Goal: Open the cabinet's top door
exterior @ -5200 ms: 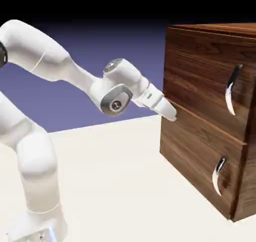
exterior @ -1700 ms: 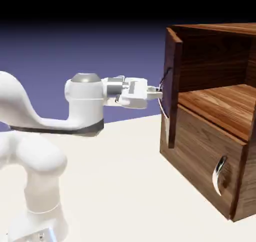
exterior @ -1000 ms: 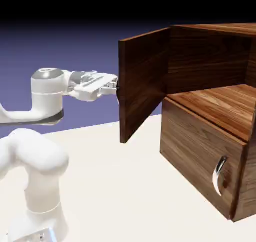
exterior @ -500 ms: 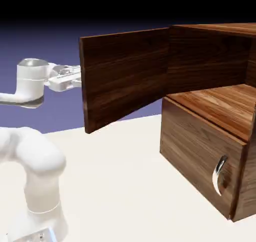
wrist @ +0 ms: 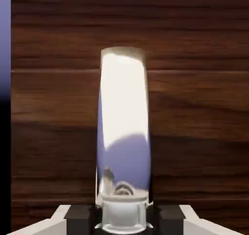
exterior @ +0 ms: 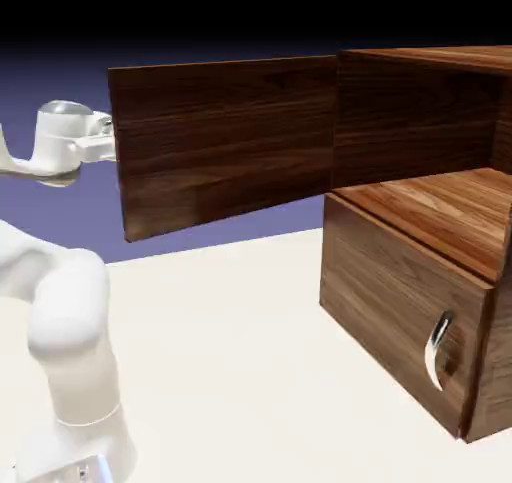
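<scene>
Gripper (wrist: 124, 219) clamped on chrome handle (wrist: 124, 107); top door (exterior: 225, 141) swung wide. Off-arc pull could make smooth, curved metal slip free.

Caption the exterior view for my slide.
Top door swung wide open, the arm at its outer edge; below, the lower panel sits closed with its curved chrome handle.

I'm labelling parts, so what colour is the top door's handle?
Shiny silver chrome; the handle shows best in the hand view.
</scene>
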Controlling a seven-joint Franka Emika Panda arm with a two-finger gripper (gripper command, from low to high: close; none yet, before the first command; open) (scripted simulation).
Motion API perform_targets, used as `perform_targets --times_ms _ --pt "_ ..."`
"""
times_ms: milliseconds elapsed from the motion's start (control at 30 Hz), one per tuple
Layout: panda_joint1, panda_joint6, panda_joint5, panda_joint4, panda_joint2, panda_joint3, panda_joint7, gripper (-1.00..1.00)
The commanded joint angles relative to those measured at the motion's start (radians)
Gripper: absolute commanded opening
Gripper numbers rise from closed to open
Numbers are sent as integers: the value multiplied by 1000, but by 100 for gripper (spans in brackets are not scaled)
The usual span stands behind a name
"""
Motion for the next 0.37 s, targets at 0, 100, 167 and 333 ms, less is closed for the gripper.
perform_targets --times_ms 0,100,167,333 --pt "-36 -17 9 33 -5 25 -6 -100" --pt "-145 -72 35 133 -27 94 -27 -100" --pt "-218 -110 51 204 -48 135 -46 -100" --pt "-373 -198 79 368 -103 212 -95 -100"
